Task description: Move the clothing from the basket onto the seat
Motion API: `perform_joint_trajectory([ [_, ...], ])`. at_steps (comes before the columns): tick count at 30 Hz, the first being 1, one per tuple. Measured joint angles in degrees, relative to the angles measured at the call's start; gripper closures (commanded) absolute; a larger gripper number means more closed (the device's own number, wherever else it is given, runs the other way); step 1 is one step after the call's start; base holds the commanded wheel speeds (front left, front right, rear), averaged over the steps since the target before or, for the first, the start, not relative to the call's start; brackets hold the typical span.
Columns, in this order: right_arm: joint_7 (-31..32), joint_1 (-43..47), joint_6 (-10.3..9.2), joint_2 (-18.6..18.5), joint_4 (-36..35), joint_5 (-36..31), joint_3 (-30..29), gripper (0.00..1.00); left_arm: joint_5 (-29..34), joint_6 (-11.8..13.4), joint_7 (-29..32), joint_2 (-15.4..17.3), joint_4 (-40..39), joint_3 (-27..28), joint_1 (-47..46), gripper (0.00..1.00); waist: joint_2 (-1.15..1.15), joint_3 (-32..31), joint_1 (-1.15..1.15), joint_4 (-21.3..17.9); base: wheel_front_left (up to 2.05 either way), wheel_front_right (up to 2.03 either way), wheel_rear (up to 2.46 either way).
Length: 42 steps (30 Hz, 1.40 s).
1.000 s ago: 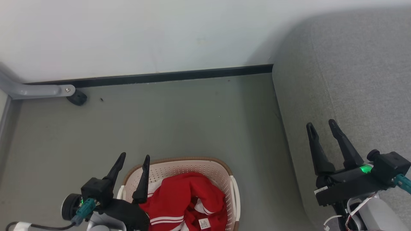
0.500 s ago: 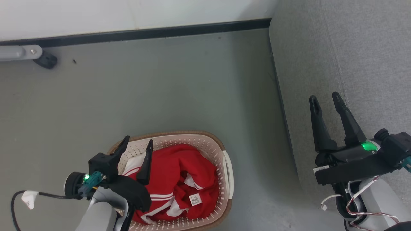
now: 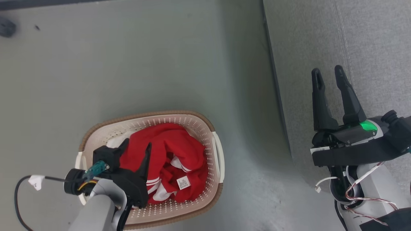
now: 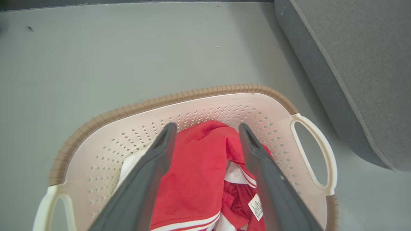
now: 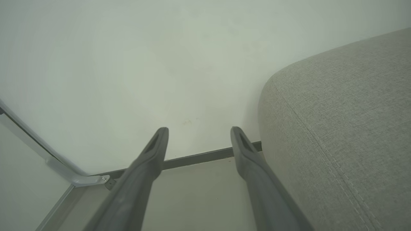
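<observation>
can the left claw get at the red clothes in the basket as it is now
Probably yes. The left claw is open over the red clothes and aimed down into the basket, which has no lid. Nothing sits between claw and cloth, so a short reach should do it.

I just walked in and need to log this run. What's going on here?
The robot is about to move laundry from a basket to a sofa seat. Its left gripper hangs open over the red clothing, which lies heaped in the basket on the floor; nothing is gripped yet. The right gripper is open too, holding nothing, above the seat's edge.
</observation>
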Motion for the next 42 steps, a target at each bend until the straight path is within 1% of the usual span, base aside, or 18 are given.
perform_joint_trajectory([
  [6, -0.01, -1.1, 0.32, 1.22, -0.93, 1.25, -0.8, 0.0, 0.0, -0.05, 1.08, -0.3, 3.0, -0.76, -2.81, 0.0, 0.0, 3.03, 0.0, -1.1, 0.0, 0.0, 0.0],
  [8, -0.01, -1.21, 0.46, 1.51, -1.21, 1.51, -0.84, 0.0, 0.0, -0.51, 1.88, -0.38, 4.32, -0.82, -3.63, 0.0, 0.0, 4.03, 0.0, -1.43, 0.0, 0.0, 0.0],
  [22, -0.01, -3.54, 0.58, 2.97, -1.74, 1.49, -0.36, 0.0, -0.7, -0.49, 6.11, -0.83, 12.63, -0.35, -10.0, 0.0, 0.0, 10.35, 0.0, -3.99, 0.0, 0.0, 0.0],
  [26, -0.16, -3.74, 0.97, 3.02, -1.97, 1.48, -0.35, 0.0, -0.66, -0.49, 7.26, -0.54, 14.34, -0.43, -12.27, 0.0, 0.0, 11.97, 0.0, -4.85, 0.0, 0.0, 0.0],
  [30, -0.42, -4.53, 0.98, 3.39, -2.05, 1.48, -0.11, 0.0, -0.49, -0.47, 8.38, 0.74, 16.52, -0.6, -13.93, 0.0, 0.0, 13.44, 0.0, -5.87, 0.0, 0.0, 0.0],
  [36, -0.42, -4.58, 0.98, 4.0, -1.53, 1.47, 0.49, 0.0, 0.77, 1.03, 10.82, 2.09, 20.51, -1.24, -15.98, 0.0, 0.0, 15.65, 0.0, -7.76, 0.0, 0.0, 0.0],
  [42, -0.42, -4.81, 0.99, 4.12, -1.26, 1.46, 0.86, 0.0, 2.56, 4.77, 11.61, 2.41, 23.14, -1.35, -17.7, 0.0, -0.01, 16.41, 0.0, -8.65, 0.0, 0.0, 0.0],
])
